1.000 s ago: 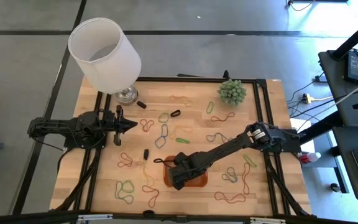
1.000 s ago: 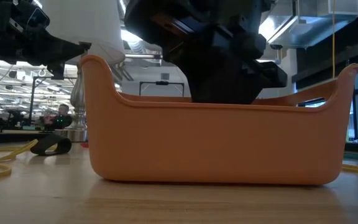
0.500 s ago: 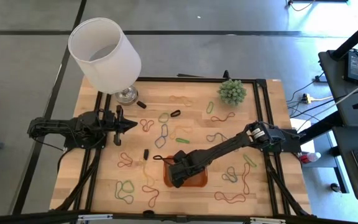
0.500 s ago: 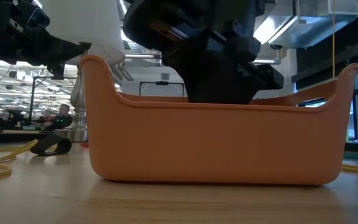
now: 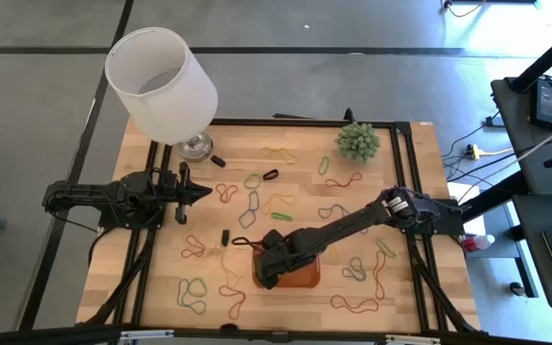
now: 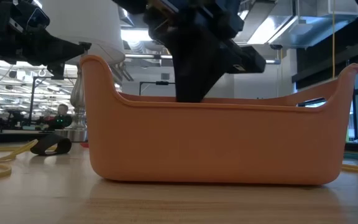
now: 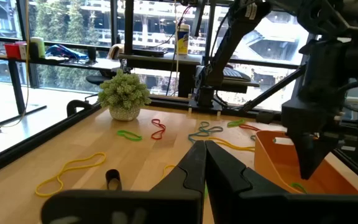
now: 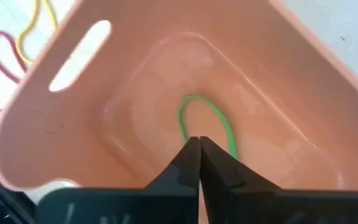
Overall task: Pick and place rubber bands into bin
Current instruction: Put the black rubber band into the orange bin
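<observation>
The orange bin (image 5: pixel 307 277) stands near the table's front middle. A green rubber band (image 8: pixel 207 112) lies flat on the bin's floor. My right gripper (image 8: pixel 199 142) hangs shut just above that band, pointing steeply down inside the bin's walls (image 6: pixel 216 143); I see no touch between them. Several more rubber bands (image 5: pixel 251 205) lie loose over the wooden table. My left gripper (image 5: pixel 204 192) waits shut at the table's left side, level and clear of everything.
A white lampshade on its lamp (image 5: pixel 161 81) stands at the far left, a small green plant (image 5: pixel 357 141) at the far right. Small black pieces (image 5: pixel 224 236) lie among the bands. More bands lie near the front edge (image 5: pixel 192 292) and front right (image 5: pixel 355 305).
My right gripper has shut its fingers and risen a little inside the bin. The green band stays lying on the bin's floor.
</observation>
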